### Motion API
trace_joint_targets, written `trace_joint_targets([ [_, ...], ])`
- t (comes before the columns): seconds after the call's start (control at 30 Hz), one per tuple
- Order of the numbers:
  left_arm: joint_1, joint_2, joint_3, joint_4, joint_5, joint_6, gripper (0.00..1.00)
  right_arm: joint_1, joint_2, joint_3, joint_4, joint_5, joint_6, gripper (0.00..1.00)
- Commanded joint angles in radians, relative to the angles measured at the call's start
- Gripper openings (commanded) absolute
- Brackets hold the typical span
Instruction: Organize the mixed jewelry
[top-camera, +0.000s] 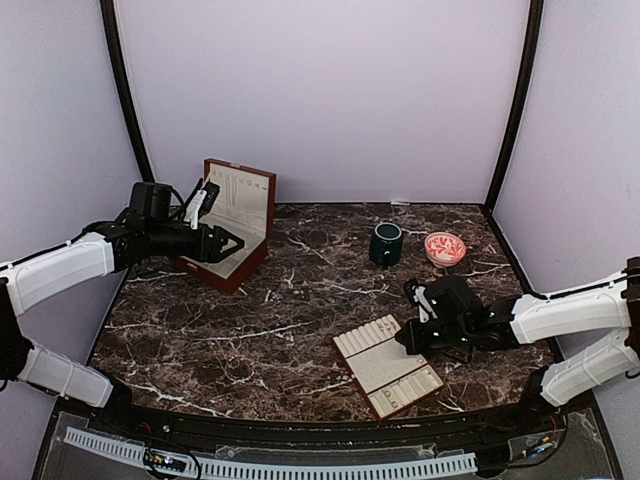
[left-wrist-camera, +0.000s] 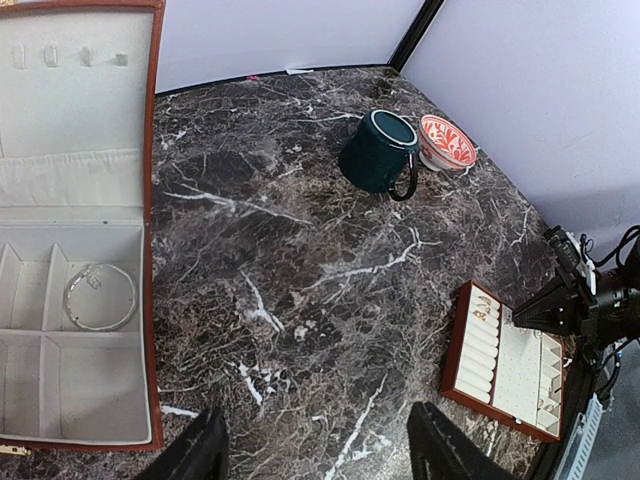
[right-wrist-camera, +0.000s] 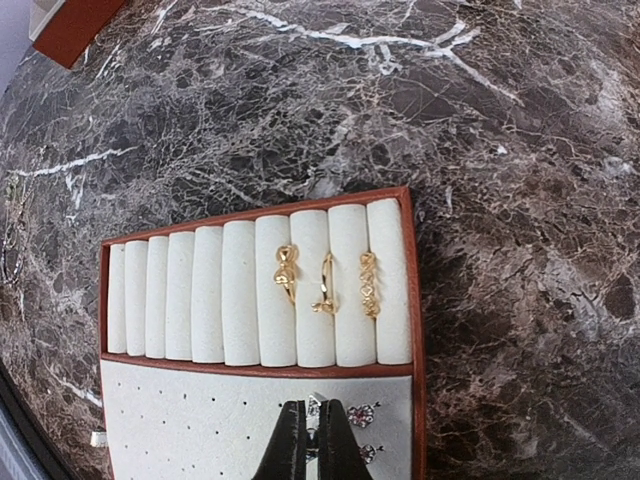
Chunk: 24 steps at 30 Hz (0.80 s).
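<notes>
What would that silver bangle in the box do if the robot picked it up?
The bangle looks like a thin metal hoop, so it would probably stay stiff and feel light. It lies flat on the cream lining of the box, so pinching it may be tricky. Being round, it could roll if dropped on edge.

A dark marble table (top-camera: 250, 320) with white veining is filling the scene, and plain lilac walls (top-camera: 330, 90) are closing it in on three sides. Two black poles (top-camera: 125, 95) are rising at the back corners; soft, even light seems to be falling from above.
</notes>
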Motion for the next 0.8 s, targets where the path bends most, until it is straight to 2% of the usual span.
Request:
trace_joint_targets([
  [0.0,0.006,-0.026,-0.010,0.006,0.012,0.010,0.64,0.000,-0.022,-0.015,-0.033,-0.001,-0.001,0.00],
  [0.77,0.006,-0.026,-0.011,0.011,0.016,0.011,0.64,-0.001,0.005,-0.014,0.021,0.003,-0.009,0.00],
])
